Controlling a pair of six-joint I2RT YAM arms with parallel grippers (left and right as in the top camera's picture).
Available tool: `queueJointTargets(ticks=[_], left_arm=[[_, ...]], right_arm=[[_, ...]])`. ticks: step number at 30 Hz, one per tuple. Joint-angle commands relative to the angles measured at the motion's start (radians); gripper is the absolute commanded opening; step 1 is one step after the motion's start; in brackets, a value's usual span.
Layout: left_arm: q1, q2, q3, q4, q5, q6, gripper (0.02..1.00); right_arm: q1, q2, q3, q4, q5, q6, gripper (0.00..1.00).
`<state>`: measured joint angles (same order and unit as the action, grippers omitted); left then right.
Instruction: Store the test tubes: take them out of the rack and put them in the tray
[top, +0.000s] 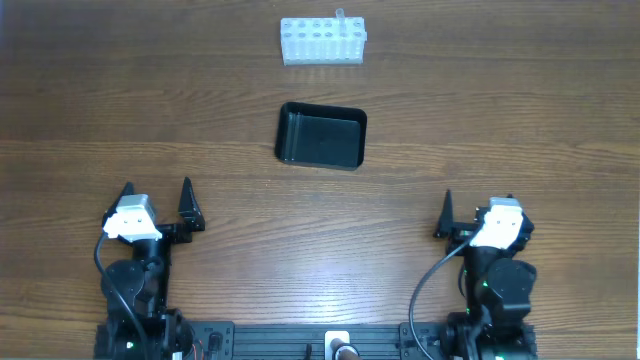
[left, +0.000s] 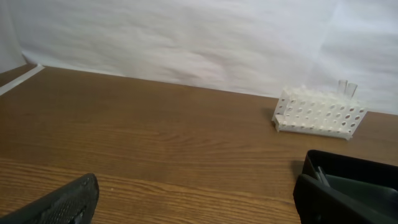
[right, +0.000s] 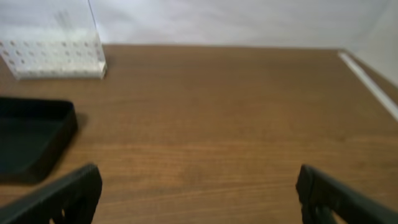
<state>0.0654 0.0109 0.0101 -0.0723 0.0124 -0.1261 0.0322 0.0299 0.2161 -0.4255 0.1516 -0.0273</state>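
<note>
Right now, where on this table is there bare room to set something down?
Bare wood lies left and right of the rack and tray, and from the tray to the left end effector and right end effector. Tightest is the narrow strip between rack and tray.

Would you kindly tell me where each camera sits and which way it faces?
Top view: overhead, looking down on the table; left gripper and right gripper, both open, near its bottom edge.
Left wrist view: left wrist, low, facing rack and tray; own fingers show.
Right wrist view: right wrist, low, facing the same two; own fingers show.
Shared: all see rack and tray.
</note>
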Motion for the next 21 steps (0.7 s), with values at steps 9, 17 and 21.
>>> queueJointTargets(ticks=[9, 17, 21], left_arm=[[-0.005, -0.005, -0.004, -0.005, 0.014, 0.018, 0.998], [-0.005, -0.005, -0.004, -0.005, 0.014, 0.018, 0.998], [-0.005, -0.005, -0.004, -0.005, 0.014, 0.018, 0.998]], right_arm=[[-0.005, 0.405, 0.552, -0.296, 0.023, 0.003, 0.991], [0.023, 0.665, 0.818, -0.324, -0.03, 0.003, 0.991], [0.056, 0.775, 0.923, -0.333, -0.019, 0.003, 0.987]])
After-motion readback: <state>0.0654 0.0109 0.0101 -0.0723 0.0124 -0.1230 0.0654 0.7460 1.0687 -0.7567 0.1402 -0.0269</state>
